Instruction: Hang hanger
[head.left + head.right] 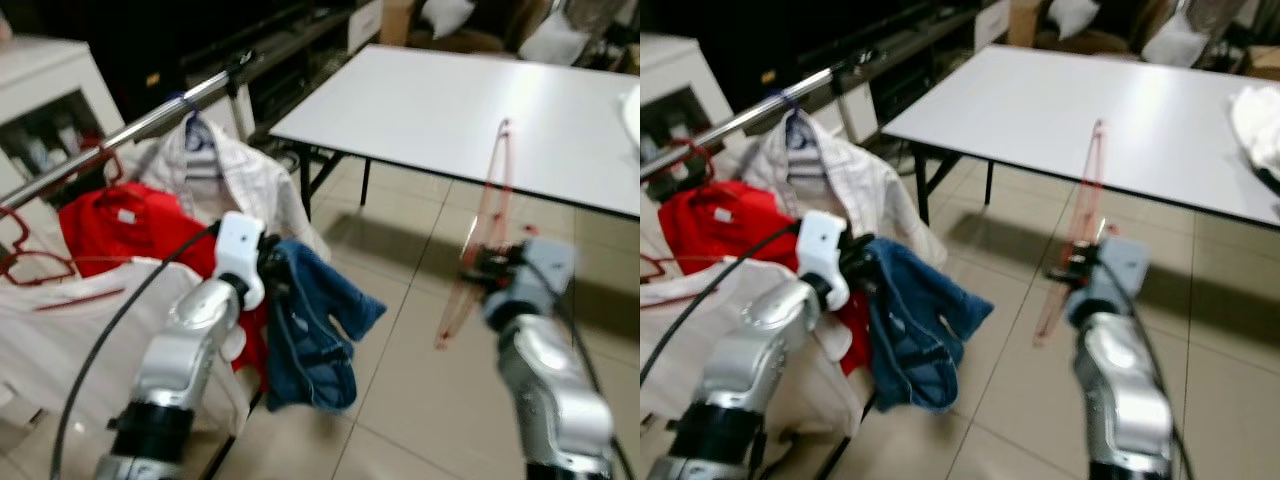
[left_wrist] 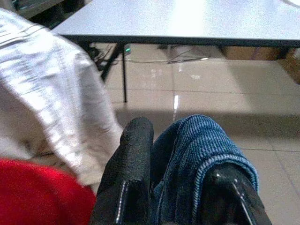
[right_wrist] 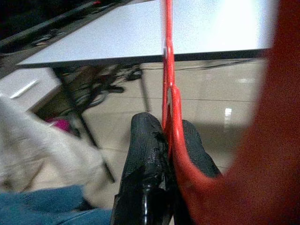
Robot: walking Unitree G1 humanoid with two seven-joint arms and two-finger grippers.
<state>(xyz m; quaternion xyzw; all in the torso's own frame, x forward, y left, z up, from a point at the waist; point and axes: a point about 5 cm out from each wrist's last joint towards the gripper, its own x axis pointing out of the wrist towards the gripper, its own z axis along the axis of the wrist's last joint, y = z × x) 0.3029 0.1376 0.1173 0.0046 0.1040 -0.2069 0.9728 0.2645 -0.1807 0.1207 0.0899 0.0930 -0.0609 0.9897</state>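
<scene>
Hanger [image 1: 492, 215], red and blurred thin, is held right of the garments. At left, garments are hung on a rail [image 1: 130, 128]; blue cloth [image 2: 197, 159] is pinched by the left gripper [image 2: 180, 187]. Over the floor, before the white counter [image 1: 470, 110], the right gripper [image 3: 171, 154] is pressed onto the hanger.

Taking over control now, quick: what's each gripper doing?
Left gripper: closed on the blue denim garment.
Right gripper: closed on the red hanger.

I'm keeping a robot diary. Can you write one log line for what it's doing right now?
left gripper: shut on blue garment | right gripper: shut on red hanger | clothes rail: hanger not yet hung
</scene>
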